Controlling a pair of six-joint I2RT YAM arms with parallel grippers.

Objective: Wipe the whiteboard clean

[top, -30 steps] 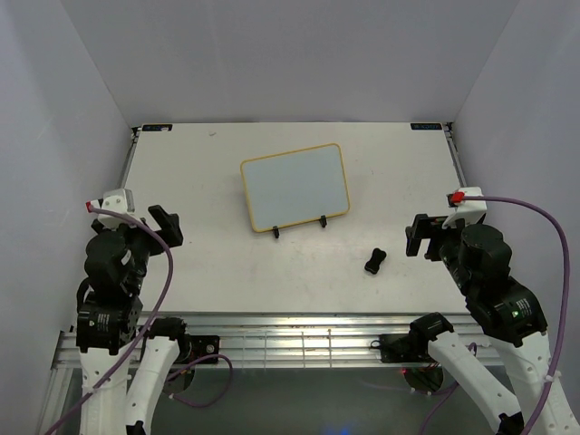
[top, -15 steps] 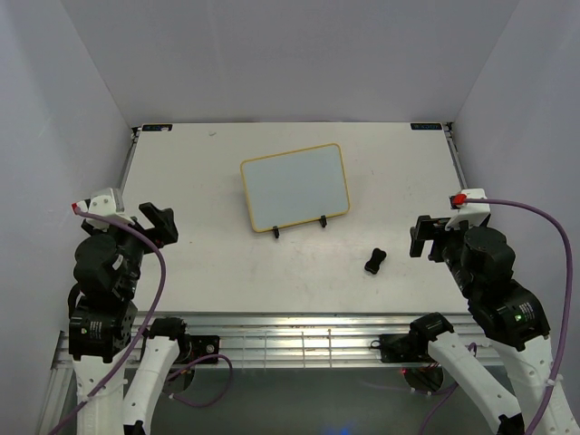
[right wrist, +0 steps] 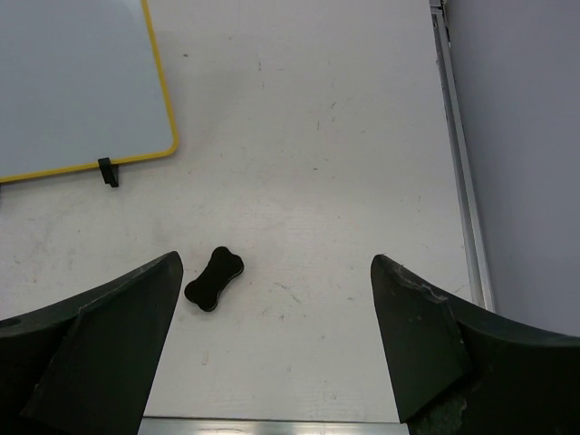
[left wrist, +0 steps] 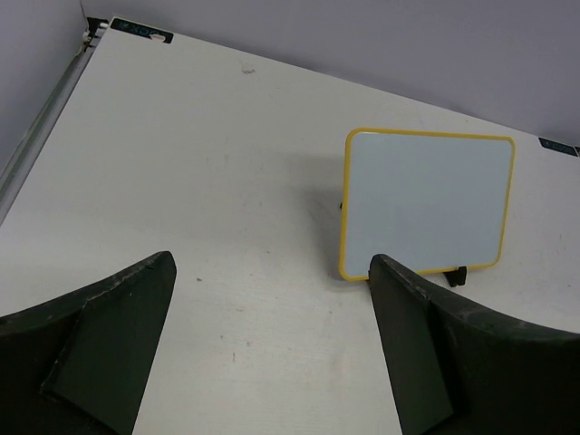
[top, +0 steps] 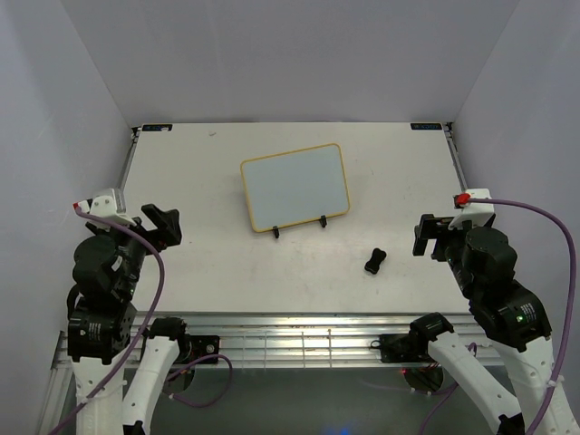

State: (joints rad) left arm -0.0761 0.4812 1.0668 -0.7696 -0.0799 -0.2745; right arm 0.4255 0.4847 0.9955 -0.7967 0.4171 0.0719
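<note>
The whiteboard (top: 294, 187) with a yellow frame leans on a black wire stand mid-table; its face shows no marks. It also shows in the left wrist view (left wrist: 426, 201) and the right wrist view (right wrist: 77, 86). The small black bone-shaped eraser (top: 375, 260) lies on the table to the board's front right, also in the right wrist view (right wrist: 214, 278). My left gripper (top: 163, 227) is open and empty at the left side. My right gripper (top: 426, 234) is open and empty, right of the eraser.
The table's metal side rail (right wrist: 462, 163) runs along the right edge, with pale grey walls on three sides. The stand's black feet (top: 300, 227) stick out in front of the board.
Both arms have drawn back a little toward the table's sides. The whiteboard and the eraser have not moved.
</note>
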